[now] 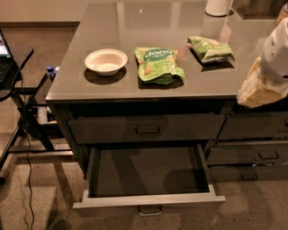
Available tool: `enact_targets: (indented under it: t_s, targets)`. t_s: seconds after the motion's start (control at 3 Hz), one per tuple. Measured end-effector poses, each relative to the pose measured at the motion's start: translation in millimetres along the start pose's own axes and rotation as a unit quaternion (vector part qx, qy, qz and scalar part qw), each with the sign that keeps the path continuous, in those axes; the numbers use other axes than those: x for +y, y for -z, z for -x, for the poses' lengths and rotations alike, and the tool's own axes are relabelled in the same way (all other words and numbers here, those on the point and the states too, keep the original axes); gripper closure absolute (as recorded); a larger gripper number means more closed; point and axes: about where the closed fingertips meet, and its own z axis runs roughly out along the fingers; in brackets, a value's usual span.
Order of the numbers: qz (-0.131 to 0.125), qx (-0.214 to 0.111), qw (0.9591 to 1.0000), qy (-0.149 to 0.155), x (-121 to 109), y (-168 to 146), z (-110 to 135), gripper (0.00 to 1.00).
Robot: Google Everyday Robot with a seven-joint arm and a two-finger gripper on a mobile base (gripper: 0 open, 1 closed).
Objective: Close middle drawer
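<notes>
The middle drawer [148, 201] stands pulled far out at the bottom of the cabinet. Its flat grey front panel carries a small U-shaped handle [150, 211], and its dark box [148, 173] is empty. Above it is a closed wide drawer front with a dark handle [147, 130]. My gripper [253, 92], white and cream, hangs at the right edge of the view. It is level with the countertop's front right corner, above and to the right of the open drawer, and apart from it.
On the grey countertop [90, 85] are a white bowl [106, 61], a green snack bag [158, 65], a second green bag [209, 49] and a white container [218, 6]. Narrower drawer fronts [252, 155] sit to the right. A dark stand with cables [18, 117] is at the left.
</notes>
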Motion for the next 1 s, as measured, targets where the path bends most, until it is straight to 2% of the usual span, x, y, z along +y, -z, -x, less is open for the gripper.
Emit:
enact_targets:
  t_s: [0.33,0.67,1.0]
  targets:
    - [0.026,0.003,0.9995,-0.019,35.7,-23.4,-15.9,1.0]
    - [0.074,0.016,0.9962,-0.044,80.2,-69.7,-39.5,1.0]
    - [0.124,0.024,0.9898,-0.065,115.8,-113.1,-54.5,1.0]
